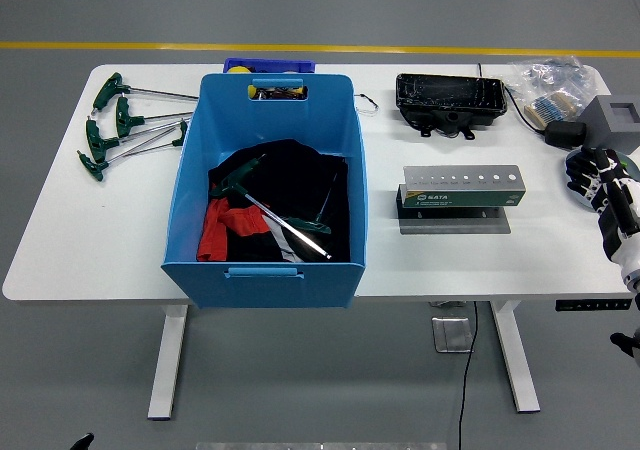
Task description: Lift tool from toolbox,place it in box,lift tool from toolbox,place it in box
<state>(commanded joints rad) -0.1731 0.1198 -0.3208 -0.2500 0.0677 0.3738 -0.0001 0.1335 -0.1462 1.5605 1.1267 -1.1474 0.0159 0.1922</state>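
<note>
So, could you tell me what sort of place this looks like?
Probably a workshop or factory test floor: grey concrete floor with a yellow line, a height-adjustable white table, and green T-handle hex keys beside a blue bin.

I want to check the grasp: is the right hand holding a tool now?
No. The right hand is at the table's right edge, holding nothing, away from the green-handled tools.

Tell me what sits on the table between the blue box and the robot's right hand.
In the head view, the grey SATA tool stand sits between the blue box and the right hand; behind it are a black tray, a bag of parts, a black adapter and a grey block.
</note>
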